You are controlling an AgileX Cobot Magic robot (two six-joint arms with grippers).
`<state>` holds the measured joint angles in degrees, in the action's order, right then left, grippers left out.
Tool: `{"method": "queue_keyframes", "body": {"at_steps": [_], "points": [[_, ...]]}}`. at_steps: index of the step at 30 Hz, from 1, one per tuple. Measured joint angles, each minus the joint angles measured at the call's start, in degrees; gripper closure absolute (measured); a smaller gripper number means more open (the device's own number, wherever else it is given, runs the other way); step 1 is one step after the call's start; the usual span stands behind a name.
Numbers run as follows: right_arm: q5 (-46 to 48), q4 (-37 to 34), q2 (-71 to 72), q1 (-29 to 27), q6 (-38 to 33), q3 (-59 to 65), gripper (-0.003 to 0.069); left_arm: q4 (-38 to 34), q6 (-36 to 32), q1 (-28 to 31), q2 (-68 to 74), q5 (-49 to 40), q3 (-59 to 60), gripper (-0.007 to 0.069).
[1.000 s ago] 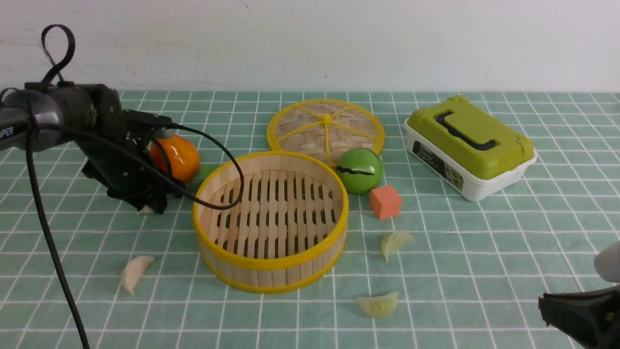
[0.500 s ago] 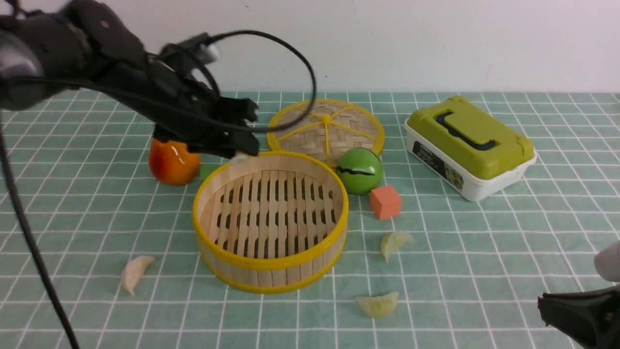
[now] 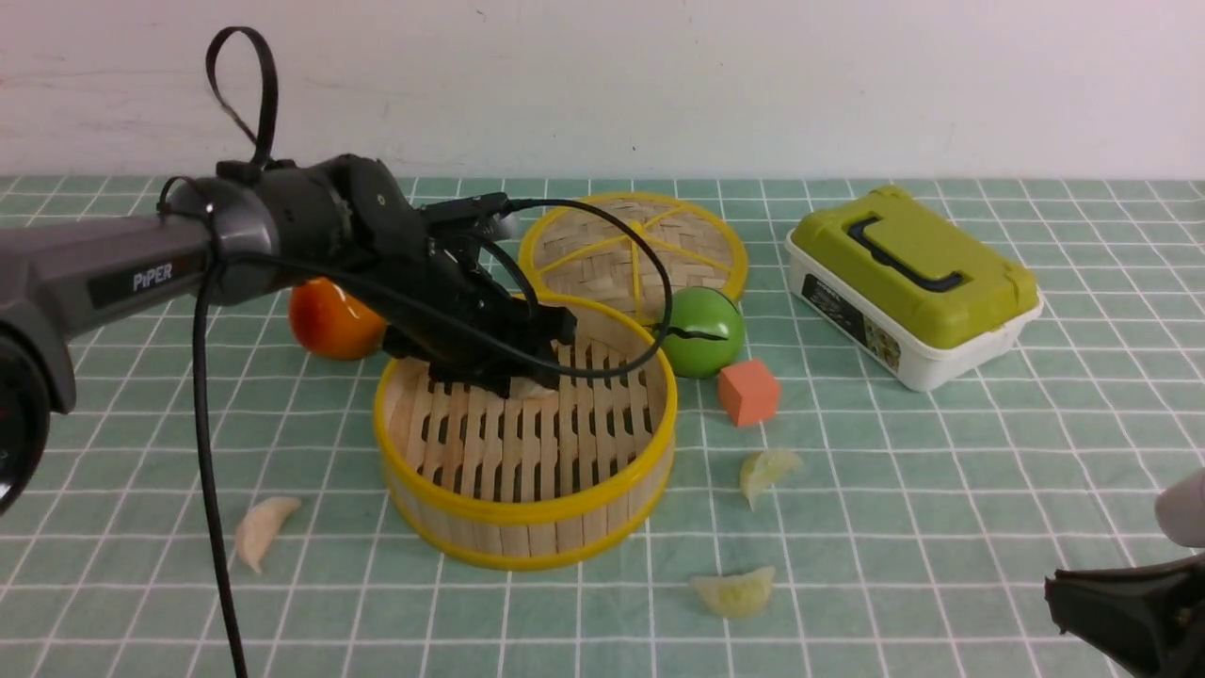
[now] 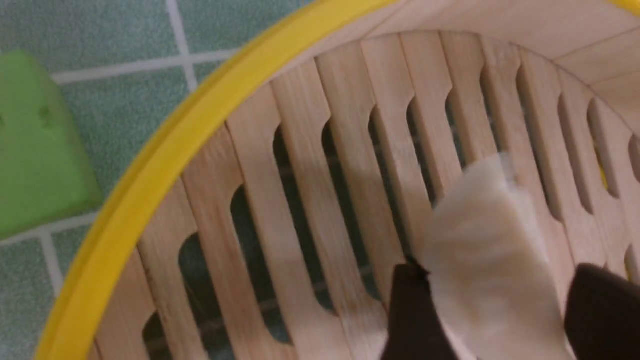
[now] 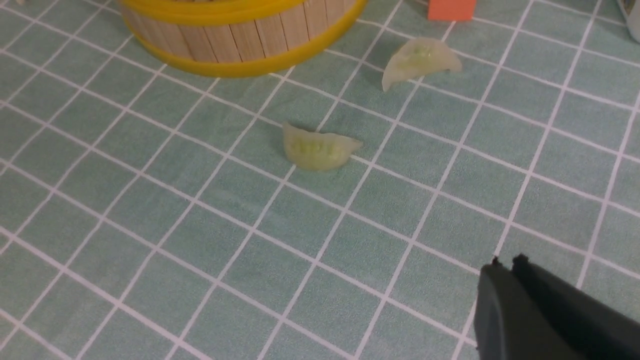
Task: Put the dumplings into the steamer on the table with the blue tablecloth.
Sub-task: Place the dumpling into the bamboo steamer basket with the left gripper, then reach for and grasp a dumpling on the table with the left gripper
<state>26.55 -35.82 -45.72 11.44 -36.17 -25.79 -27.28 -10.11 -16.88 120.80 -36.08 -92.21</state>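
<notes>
Jaws of the left gripper (image 4: 500, 320) are opening around a white dumpling (image 4: 482, 250), releasing it, low over the slatted floor of the steamer (image 3: 527, 516). It is looking light, soft and squashy, so gentle mid-body grips are probably suiting it. Toward the table's (image 3: 941, 490) front edge a second white dumpling (image 3: 264, 529), a yellow-green dumpling (image 3: 767, 468) and its twin (image 3: 734, 591) are lying. At the front right corner the right gripper (image 5: 507, 262) is idling, pressed together and empty.

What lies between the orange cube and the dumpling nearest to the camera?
A second pale green dumpling lies between the cube and the nearest dumpling; the front view shows this.
</notes>
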Motion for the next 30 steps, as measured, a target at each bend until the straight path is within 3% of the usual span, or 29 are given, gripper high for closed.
{"method": "queue_keyframes", "body": {"at_steps": [3,8,12,16,23,30], "points": [[0.0,0.0,0.0,0.0,0.0,0.0,0.063,0.41,1.22,0.11,-0.91,-1.08,-0.29,0.0151],[0.0,0.0,0.0,0.0,0.0,0.0,0.0627,3.19,4.91,1.68,-8.58,-9.67,-4.15,0.014],[0.05,0.0,0.0,0.0,0.0,0.0,0.0627,10.56,7.57,3.58,-18.05,-18.58,-5.09,0.0162],[0.05,-0.3,0.0,0.0,0.0,0.0,0.0625,21.15,11.03,6.59,-25.88,-24.74,3.52,0.02],[0.05,-1.73,0.0,0.0,0.0,0.0,0.0619,24.41,12.85,10.32,-25.68,-13.22,24.37,0.0221],[0.05,-2.27,0.0,0.02,0.0,0.0,0.0618,24.58,10.1,10.32,-19.12,-4.99,28.27,0.0223]]}}
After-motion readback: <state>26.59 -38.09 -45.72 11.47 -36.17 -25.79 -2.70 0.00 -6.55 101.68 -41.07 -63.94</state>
